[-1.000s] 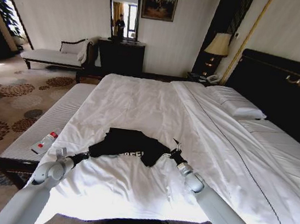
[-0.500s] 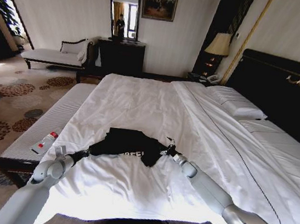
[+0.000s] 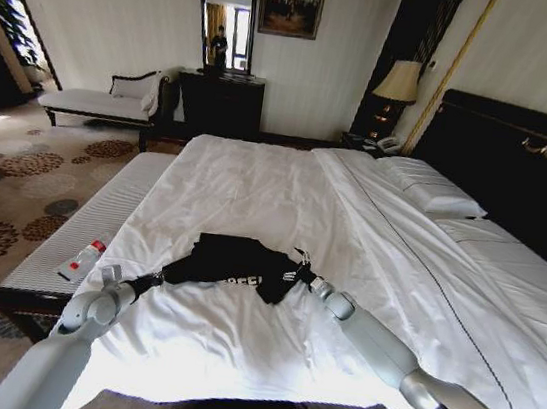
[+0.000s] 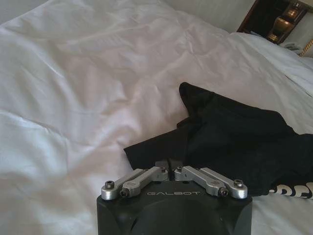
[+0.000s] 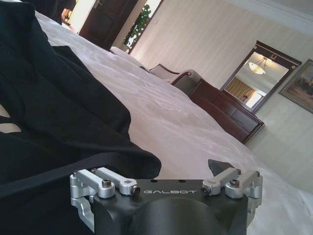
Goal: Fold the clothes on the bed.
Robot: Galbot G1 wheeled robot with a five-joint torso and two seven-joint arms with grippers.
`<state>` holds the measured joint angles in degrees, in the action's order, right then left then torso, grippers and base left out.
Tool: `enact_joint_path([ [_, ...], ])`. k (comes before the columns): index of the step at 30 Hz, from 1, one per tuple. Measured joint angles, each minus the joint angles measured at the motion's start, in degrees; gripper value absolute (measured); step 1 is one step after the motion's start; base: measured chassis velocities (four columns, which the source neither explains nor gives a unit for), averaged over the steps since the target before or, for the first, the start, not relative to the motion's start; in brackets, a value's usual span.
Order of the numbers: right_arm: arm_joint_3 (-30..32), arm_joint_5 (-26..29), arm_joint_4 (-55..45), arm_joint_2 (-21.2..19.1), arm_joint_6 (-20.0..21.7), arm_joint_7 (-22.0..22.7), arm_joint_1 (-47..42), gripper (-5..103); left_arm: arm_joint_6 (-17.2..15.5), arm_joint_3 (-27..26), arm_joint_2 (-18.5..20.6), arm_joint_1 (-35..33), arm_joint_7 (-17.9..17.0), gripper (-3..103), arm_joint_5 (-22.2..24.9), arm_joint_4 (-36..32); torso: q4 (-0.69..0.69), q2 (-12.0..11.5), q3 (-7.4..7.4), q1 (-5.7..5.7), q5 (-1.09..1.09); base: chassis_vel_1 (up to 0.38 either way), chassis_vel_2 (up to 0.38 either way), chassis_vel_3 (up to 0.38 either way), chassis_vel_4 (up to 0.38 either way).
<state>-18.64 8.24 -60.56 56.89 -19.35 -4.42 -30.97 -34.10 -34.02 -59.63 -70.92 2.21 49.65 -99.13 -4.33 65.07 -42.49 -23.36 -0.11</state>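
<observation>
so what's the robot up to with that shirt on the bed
It is folding a black T-shirt lying bunched on the white bed. The left gripper is shut on the shirt's near left edge. The right gripper is at the shirt's right side, open, with cloth lying against it. The shirt is not neatly folded yet.

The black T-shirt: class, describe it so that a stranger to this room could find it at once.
Start at the large bed with its white duvet. Near the foot edge, between the left gripper and the right gripper, lies a crumpled T-shirt. It is the one black thing there, with white lettering.
</observation>
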Motion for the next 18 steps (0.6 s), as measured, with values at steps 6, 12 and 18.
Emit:
enact_joint_path([
  [6,1.1,-0.7,-0.6,-1.0,1.1,0.2,0.1,100,0.0,0.1,0.1,0.0,0.0,1,0.0,-0.1,-0.02,0.0,0.00,0.00,0.01,0.000,0.000,0.000,0.000],
  [12,1.8,-1.1,-0.9,-1.4,1.1,0.5,0.1,100,0.0,0.2,0.0,-0.2,0.0,1,-0.1,-0.1,0.00,0.0,0.00,0.00,0.01,0.000,0.000,0.000,0.000],
  [18,3.0,-5.7,-0.3,-1.8,0.5,1.5,0.1,100,0.0,0.2,0.1,-0.3,0.0,1,-0.2,-0.2,0.00,0.0,0.00,0.00,0.01,0.000,0.000,0.000,0.000],
])
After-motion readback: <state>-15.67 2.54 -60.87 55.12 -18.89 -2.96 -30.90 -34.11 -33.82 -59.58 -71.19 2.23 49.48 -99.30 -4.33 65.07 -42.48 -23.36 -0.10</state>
